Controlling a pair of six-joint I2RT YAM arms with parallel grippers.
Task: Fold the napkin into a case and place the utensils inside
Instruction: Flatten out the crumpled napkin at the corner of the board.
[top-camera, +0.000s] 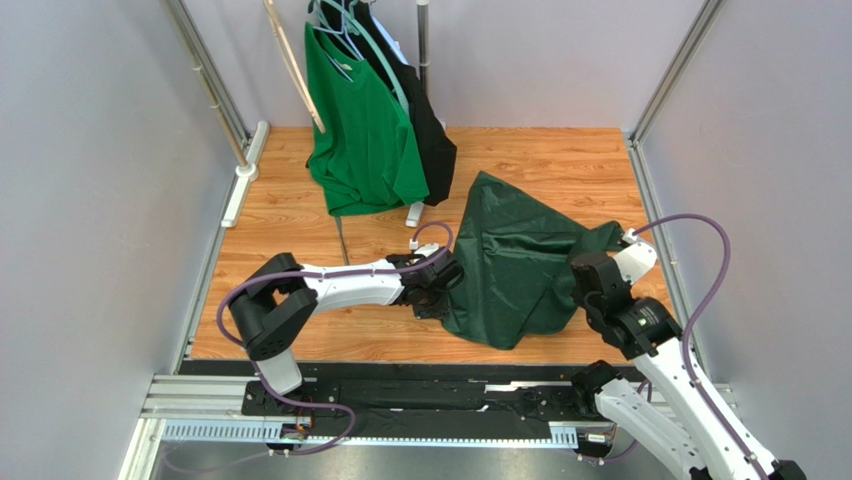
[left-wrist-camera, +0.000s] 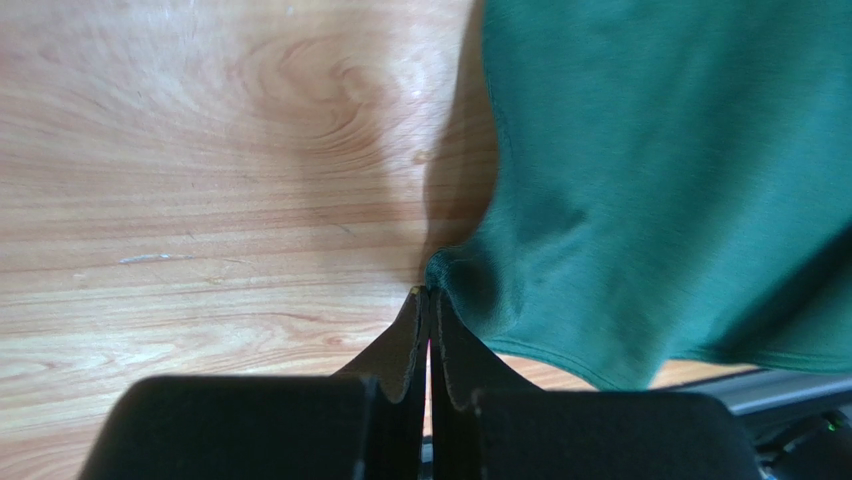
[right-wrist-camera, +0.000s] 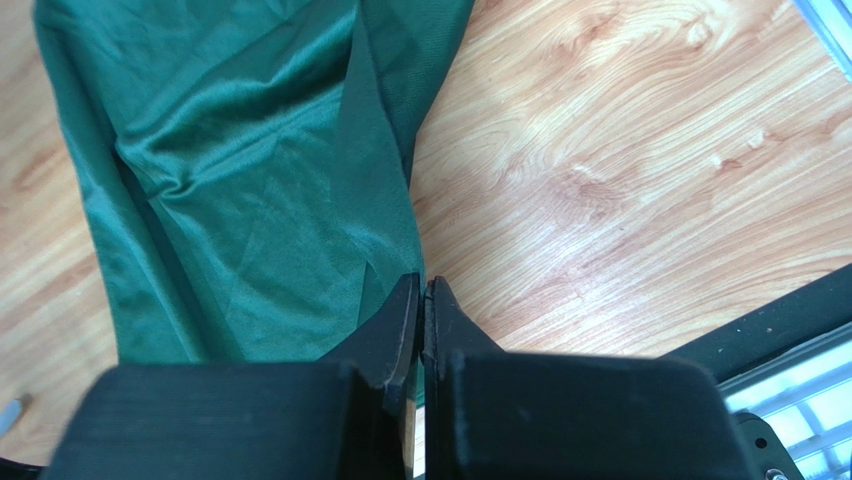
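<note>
The dark green napkin (top-camera: 510, 262) lies rumpled on the wooden table (top-camera: 300, 225), tented up toward my right gripper and not in the shape of a case. My left gripper (top-camera: 440, 287) is at its left edge. In the left wrist view that gripper (left-wrist-camera: 430, 293) is shut, with a bunched fold of the napkin (left-wrist-camera: 650, 180) pinched at its tips. My right gripper (top-camera: 590, 272) is at the cloth's right edge. In the right wrist view it (right-wrist-camera: 422, 284) is shut on the hem of the napkin (right-wrist-camera: 250, 170), which runs in between the fingers. The utensils are out of view.
A bright green T-shirt (top-camera: 360, 125) and a black garment (top-camera: 432, 135) hang on a rack at the back, its foot (top-camera: 414, 213) just beyond the napkin. Metal frame posts (top-camera: 240, 165) border the table's sides. A black rail (top-camera: 400, 395) runs along the near edge.
</note>
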